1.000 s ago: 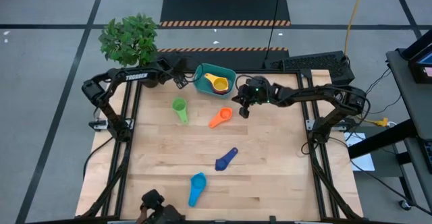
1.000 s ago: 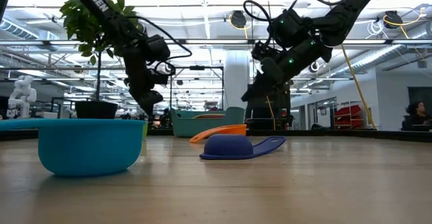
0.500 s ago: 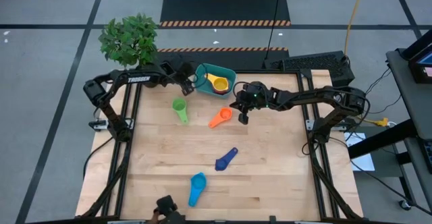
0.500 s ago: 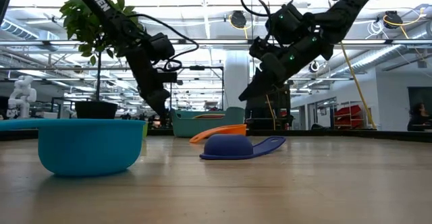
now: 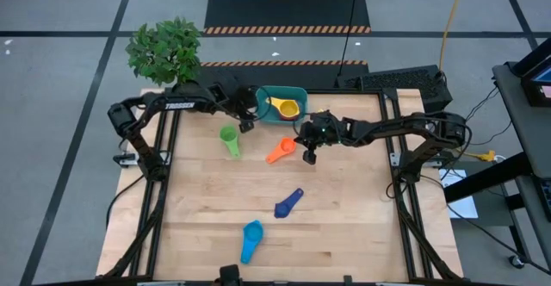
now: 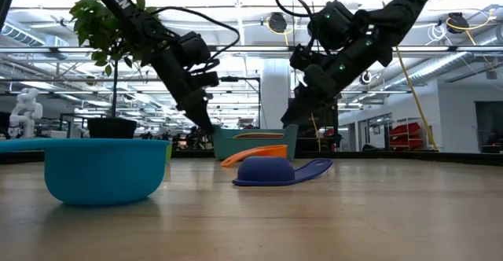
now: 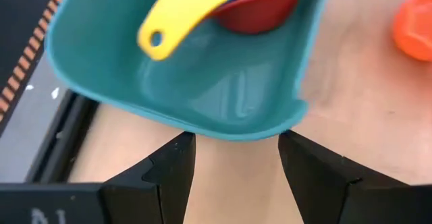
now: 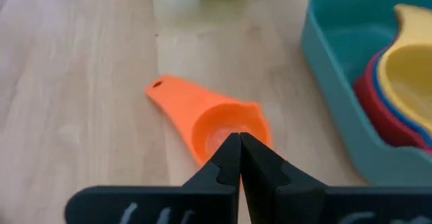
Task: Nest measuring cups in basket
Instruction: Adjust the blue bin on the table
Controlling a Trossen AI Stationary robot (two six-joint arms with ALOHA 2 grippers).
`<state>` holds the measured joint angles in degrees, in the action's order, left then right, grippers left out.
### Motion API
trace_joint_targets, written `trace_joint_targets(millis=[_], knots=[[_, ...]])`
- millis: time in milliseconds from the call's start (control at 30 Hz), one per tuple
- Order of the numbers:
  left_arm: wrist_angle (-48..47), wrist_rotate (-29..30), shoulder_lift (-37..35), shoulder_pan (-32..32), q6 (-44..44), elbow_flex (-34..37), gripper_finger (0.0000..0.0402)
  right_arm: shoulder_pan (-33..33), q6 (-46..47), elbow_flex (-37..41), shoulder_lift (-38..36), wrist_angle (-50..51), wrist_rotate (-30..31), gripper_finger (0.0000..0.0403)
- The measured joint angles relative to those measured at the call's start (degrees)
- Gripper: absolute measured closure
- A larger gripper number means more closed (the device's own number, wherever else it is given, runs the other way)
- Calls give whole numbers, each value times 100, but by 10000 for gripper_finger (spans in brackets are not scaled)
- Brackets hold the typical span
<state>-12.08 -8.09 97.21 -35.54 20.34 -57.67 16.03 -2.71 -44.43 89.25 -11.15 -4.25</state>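
Note:
The teal basket (image 5: 270, 115) stands at the table's far middle and holds a yellow cup (image 5: 285, 108) nested over a red one (image 7: 260, 18). My left gripper (image 5: 245, 121) is open at the basket's left end, its fingers both outside the basket. My right gripper (image 5: 308, 154) is shut, above the table, just right of the orange cup (image 5: 280, 151), which lies on the table. The green cup (image 5: 229, 138), the dark blue cup (image 5: 288, 203) and a light blue cup (image 5: 250, 238) lie on the table. My left gripper comes slanting down from the table's left at the basket's left end wall (image 7: 202, 126). Its open fingers (image 7: 172, 166) are both outside that wall, tips at the rim. I cannot tell whether they touch it. The basket rests on the table.
A potted plant (image 5: 165, 52) in a black pot stands off the table's far left corner. A keyboard (image 5: 400, 81) lies beyond the far right corner. Bare wood lies between the cups in the middle and on the right.
My left gripper has gone toward the table's right edge and down, up to the basket's left end. The basket has slid a little toward the right edge and turned square to the table. My right gripper has gone toward the near edge, closer to the orange cup.

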Motion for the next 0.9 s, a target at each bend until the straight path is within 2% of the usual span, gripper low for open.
trace_joint_targets(millis=[133, 200, 333, 367, 567, 700, 900], knots=[[-189, 21, 0, 215, 3, 0, 186, -187, 221, 2, -98, 211, 103, 402], [-424, 47, -14, 301, 15, 0, 186, -316, 325, 1, -217, 481, 547, 402], [-1111, 99, -242, 495, -6, 0, 186, -488, 157, 47, -287, 754, 1890, 402], [-1274, 111, -325, 549, -76, 0, 186, -465, 58, 112, -273, 741, 1990, 402], [-1678, 163, -899, 952, -793, -15, 186, -64, -203, 376, -94, -128, 1609, 402], [-1781, 194, -1164, 1314, -764, -10, 186, 230, -709, 420, 24, -811, 1294, 402], [-1924, 213, -1189, 1678, -695, -4, 186, 646, -825, 388, 292, -685, 1019, 402]])
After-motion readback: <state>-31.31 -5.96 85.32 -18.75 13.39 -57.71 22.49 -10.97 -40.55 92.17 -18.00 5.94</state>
